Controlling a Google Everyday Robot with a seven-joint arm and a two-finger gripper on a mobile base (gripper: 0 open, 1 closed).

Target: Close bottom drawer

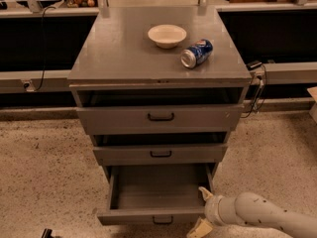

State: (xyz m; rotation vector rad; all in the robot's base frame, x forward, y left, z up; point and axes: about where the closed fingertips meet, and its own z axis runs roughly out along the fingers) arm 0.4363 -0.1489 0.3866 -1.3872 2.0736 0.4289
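Observation:
The bottom drawer [148, 215] of the grey metal cabinet [158, 58] is pulled well out and shows an empty inside. Its low front panel carries a small black handle [162, 220] near the lower edge of the view. My gripper [202, 211] is at the drawer's front right corner, on a white arm that comes in from the lower right. One cream finger [205, 193] lies over the drawer's right side and the other [199, 229] sits in front of the panel, so the jaws stand apart across the corner. The middle drawer [160, 153] and the top drawer [159, 117] are each open a little.
A cream bowl [167, 35] and a blue soda can [196, 53] on its side rest on the cabinet top. A black cable [256, 90] hangs at the cabinet's right. Speckled floor [44, 172] lies on both sides. Dark shelving runs behind.

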